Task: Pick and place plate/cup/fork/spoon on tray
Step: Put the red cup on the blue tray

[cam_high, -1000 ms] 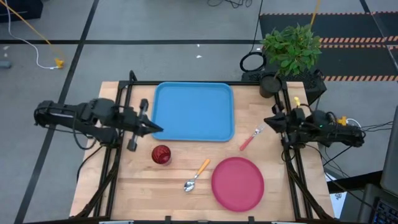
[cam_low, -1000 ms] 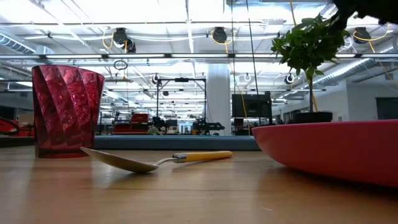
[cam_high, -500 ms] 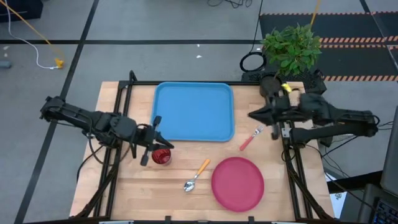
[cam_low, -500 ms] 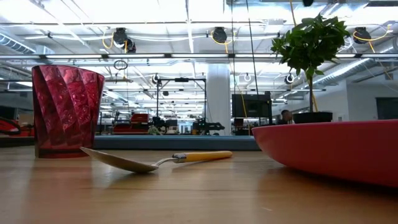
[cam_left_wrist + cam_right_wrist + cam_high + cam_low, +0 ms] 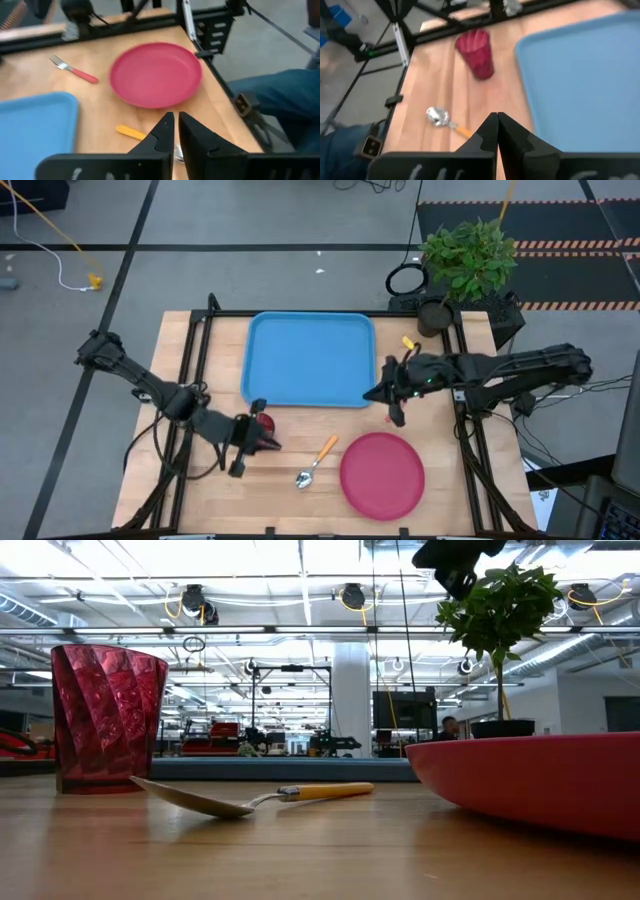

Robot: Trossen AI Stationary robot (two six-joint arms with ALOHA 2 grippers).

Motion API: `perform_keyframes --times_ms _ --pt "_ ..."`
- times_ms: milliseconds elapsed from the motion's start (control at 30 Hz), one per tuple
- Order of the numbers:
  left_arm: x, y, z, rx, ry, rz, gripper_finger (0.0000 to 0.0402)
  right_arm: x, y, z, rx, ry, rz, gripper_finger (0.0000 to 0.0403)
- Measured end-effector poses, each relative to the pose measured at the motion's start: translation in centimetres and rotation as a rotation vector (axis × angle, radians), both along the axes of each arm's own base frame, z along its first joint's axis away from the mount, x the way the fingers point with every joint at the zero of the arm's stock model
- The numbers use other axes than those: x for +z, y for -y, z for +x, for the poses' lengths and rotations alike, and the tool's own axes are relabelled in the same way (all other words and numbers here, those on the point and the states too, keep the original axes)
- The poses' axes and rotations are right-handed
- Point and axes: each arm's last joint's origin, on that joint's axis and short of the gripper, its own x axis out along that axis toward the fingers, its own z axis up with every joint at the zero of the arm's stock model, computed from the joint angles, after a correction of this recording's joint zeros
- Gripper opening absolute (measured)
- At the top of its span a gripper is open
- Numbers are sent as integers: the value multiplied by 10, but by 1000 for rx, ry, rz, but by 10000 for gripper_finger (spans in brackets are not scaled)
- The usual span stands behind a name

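The blue tray (image 5: 310, 360) lies at the table's far middle. The dark red cup (image 5: 108, 718) stands upright near the tray's near-left corner. My left gripper (image 5: 265, 442) hovers shut just nearside of it, partly covering it in the high view (image 5: 263, 421). The spoon (image 5: 316, 463) and the pink plate (image 5: 382, 474) lie near the front edge. The fork (image 5: 73, 70) lies right of the tray. My right gripper (image 5: 372, 395) hangs shut above it, hiding it in the high view.
A potted plant (image 5: 468, 260) stands at the far right corner. Black frame rails (image 5: 196, 350) run along the table's left and right sides. Bare wood lies between the tray and the plate. A person's blue-clad leg (image 5: 280, 95) shows beyond the table's edge.
My left gripper has reached out from beside the tray's left edge toward the near edge and the right, ending over the cup. My right gripper has gone from the table's right edge toward the left, ending over the fork beside the tray. Nothing on the table has moved.
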Motion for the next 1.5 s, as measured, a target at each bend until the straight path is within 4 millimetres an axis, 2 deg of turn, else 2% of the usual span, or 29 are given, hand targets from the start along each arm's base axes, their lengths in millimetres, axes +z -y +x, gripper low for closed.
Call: perform_keyframes --times_ms 133,300,467,633,833,1367,1500 --pt "-8 13 0 9 -44 -38 60 -12 -15 9 38 -45 -19 0" --pt "-12 30 1 25 -104 -85 83 -17 -22 17 119 -29 -106 0" --pt "-11 43 3 46 -235 41 85 -21 -22 20 157 -35 -173 0" --pt "-13 41 3 136 -424 151 86 -21 -22 21 166 -27 -198 0" --pt "-24 32 -3 201 -567 226 86 -21 -23 21 193 -22 -232 0" --pt "-28 20 -6 241 -674 247 87 -21 -38 17 306 -1 -310 0" --pt "-33 15 -5 248 -712 236 111 -21 -42 16 324 -4 -315 0"
